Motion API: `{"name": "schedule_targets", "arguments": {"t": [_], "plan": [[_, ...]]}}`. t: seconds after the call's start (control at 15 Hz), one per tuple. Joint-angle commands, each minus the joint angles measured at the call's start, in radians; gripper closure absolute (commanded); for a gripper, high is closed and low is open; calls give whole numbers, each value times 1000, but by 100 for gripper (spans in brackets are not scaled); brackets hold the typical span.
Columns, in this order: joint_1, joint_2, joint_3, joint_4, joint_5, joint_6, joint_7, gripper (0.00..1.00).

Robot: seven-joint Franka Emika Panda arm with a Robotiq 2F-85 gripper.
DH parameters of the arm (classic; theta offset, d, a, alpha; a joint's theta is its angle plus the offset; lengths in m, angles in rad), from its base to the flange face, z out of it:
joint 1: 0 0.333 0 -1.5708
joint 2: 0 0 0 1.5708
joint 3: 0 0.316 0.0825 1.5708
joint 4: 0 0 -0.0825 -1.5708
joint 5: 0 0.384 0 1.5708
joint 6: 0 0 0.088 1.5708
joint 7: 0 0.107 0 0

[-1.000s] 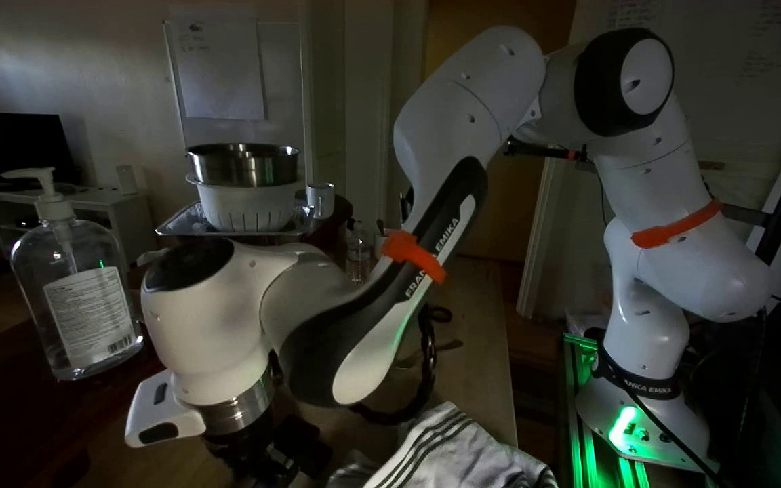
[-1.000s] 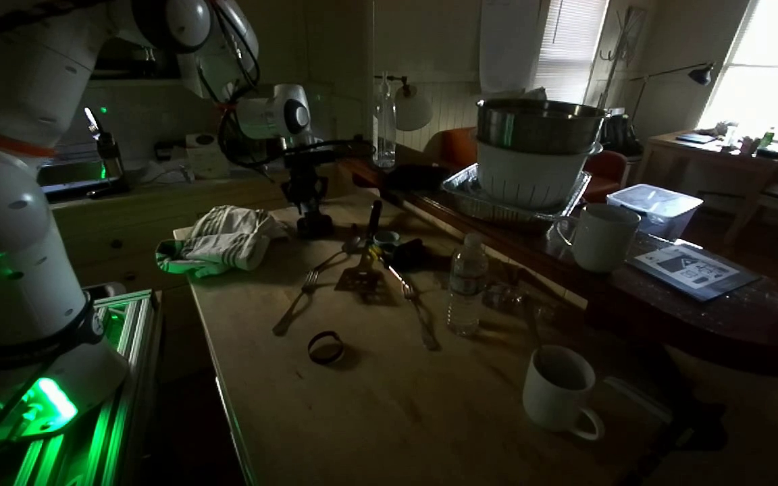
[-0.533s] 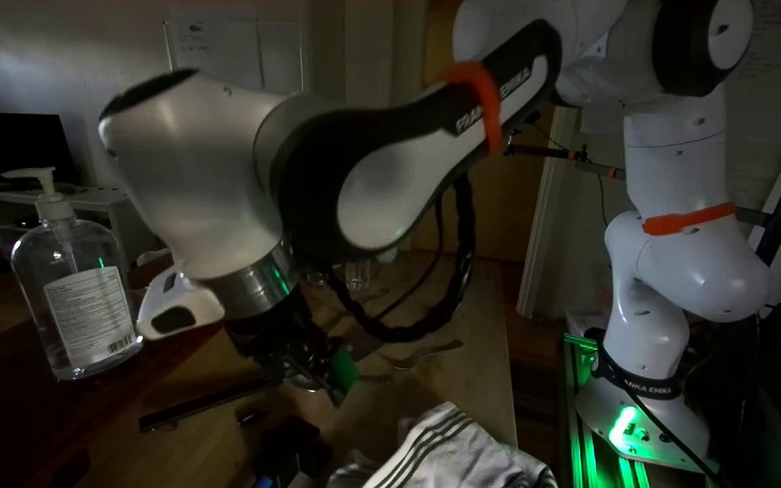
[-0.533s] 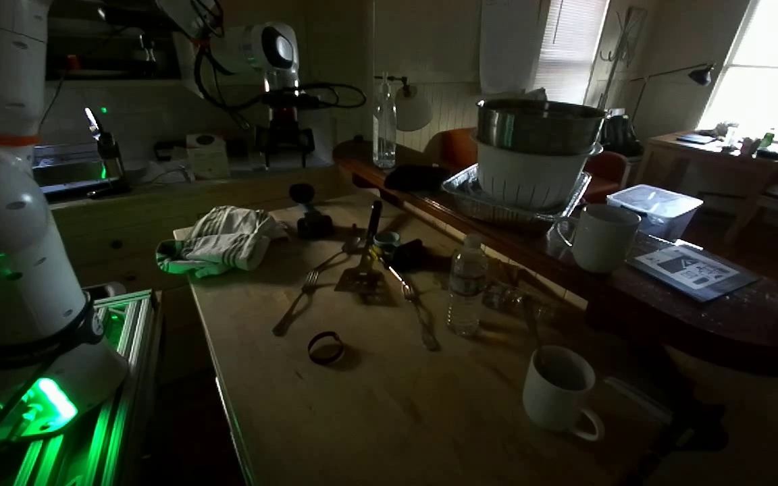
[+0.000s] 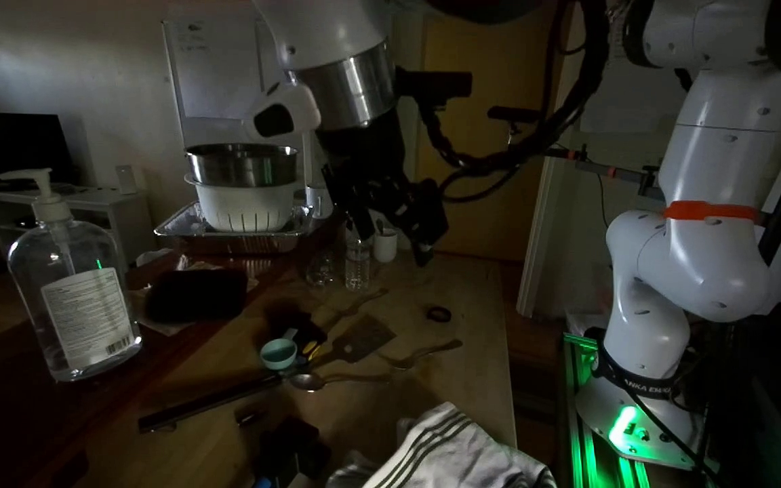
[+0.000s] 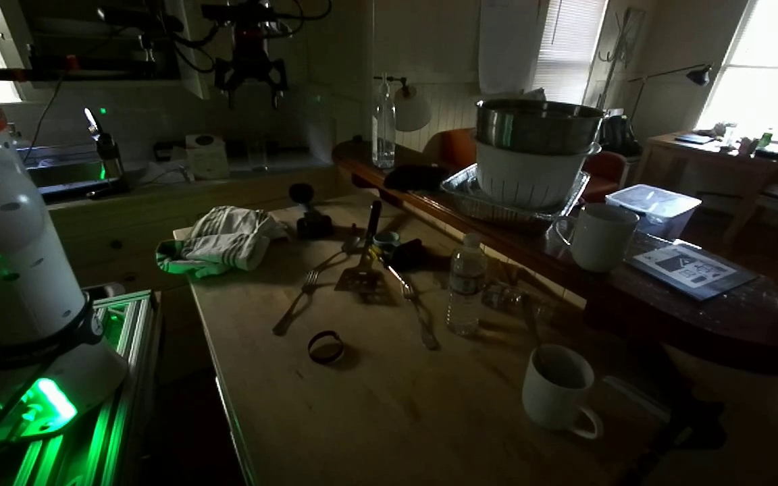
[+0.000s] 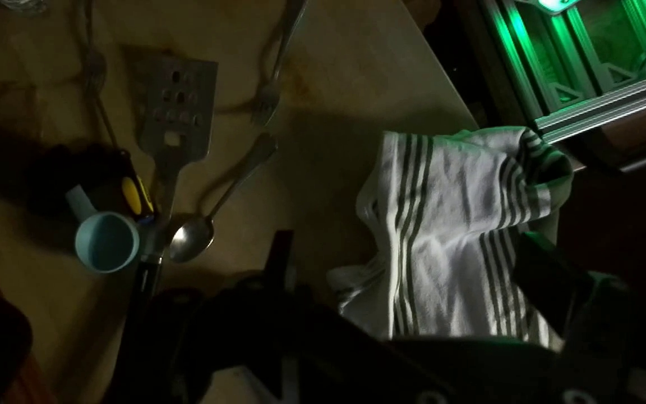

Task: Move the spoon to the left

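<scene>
Aloft, hovering with black two-fingered gripper (image 6: 253, 102) spread wide, well apart from a silvery oval-bowled metal spoon (image 7: 195, 237) lying (just beside a slotted metal spatula (image 7: 169, 171)) on a tan wooden tabletop (image 6: 389, 418).

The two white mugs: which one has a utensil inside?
The mug on the pale table: a utensil sticks out. None shows above the other mug, on the dark table.

Spoon (image 7: 198, 231) silver; towel (image 7: 452, 207) white, dark-striped; cup (image 7: 106, 242) pale teal; pincer (image 6: 253, 102) black.
</scene>
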Motion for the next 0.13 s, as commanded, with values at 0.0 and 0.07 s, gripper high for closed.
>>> {"name": "schedule_targets", "arguments": {"t": [0.0, 0.07], "plan": [[4, 6, -1, 7, -1, -4, 1, 0], [4, 18, 0, 7, -2, -3, 1, 0]]}}
